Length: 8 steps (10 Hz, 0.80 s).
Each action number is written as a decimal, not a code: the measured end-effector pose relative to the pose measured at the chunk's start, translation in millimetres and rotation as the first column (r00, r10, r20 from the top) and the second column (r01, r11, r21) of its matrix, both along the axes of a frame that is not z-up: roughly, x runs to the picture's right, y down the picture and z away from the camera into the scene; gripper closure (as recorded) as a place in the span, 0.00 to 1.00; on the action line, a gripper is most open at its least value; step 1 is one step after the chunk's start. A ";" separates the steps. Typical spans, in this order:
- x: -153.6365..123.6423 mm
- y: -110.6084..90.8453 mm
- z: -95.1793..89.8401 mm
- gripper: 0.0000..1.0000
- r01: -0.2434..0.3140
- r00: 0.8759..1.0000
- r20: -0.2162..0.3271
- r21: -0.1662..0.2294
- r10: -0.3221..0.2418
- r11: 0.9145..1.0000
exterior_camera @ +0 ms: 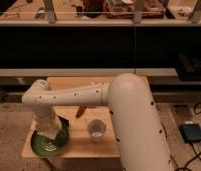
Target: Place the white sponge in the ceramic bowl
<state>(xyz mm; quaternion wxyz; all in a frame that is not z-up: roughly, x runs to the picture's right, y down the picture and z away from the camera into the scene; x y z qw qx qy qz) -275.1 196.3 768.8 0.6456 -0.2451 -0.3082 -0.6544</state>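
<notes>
Hovering over the wide green ceramic bowl (pixel 44 146) at seven o'clock, the gripper (pixel 51 131) is part open.

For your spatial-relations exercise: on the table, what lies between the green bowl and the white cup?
In the camera view, only bare wooden table separates the bowl from the cup. The gripper hangs over the bowl.

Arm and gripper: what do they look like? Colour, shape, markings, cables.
The arm is a thick, rounded white shell with small dark dots along its links, bulkiest nearest the camera; no external cables show. The gripper, over the ceramic bowl, is pale with a dark part.
</notes>
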 end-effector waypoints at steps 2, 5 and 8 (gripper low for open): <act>4.4 -1.4 -1.6 0.36 -0.001 1.000 -0.004 -0.003 0.001 1.000; -6.5 -7.8 -11.8 0.36 -0.001 1.000 -0.006 -0.021 0.001 1.000; -8.7 -10.9 -18.3 0.36 0.000 1.000 -0.001 -0.041 0.000 0.999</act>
